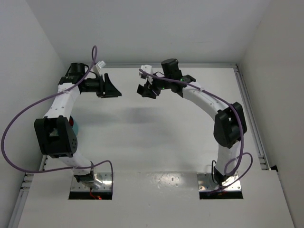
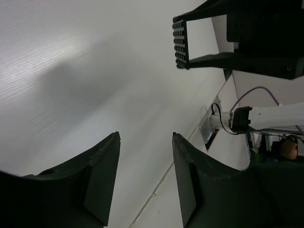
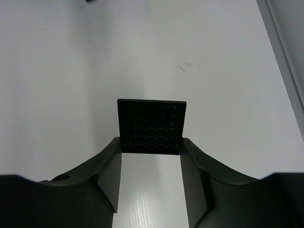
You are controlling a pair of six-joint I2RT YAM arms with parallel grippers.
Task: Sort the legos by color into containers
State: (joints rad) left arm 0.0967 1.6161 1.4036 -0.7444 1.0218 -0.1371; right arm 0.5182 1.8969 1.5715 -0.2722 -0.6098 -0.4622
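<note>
Both arms are raised over the far part of the table. My right gripper [image 3: 151, 142] is shut on the lower edge of a square black studded plate [image 3: 152, 124], which stands up between its fingertips. From above, that gripper [image 1: 146, 89] faces my left gripper [image 1: 114, 88] across a short gap. My left gripper [image 2: 146, 137] is open, with only bare table between its fingers. The left wrist view shows the black studded plate [image 2: 180, 42] edge-on at the upper right. A sliver of the teal container [image 1: 77, 129] peeks out beside the left arm's elbow. The coloured legos are hidden.
White walls close in the table on the left, back and right. A metal rail [image 1: 251, 118] runs along the right edge. The silver base plates [image 1: 90, 183] [image 1: 221, 183] sit at the near edge. Purple cables loop off both arms.
</note>
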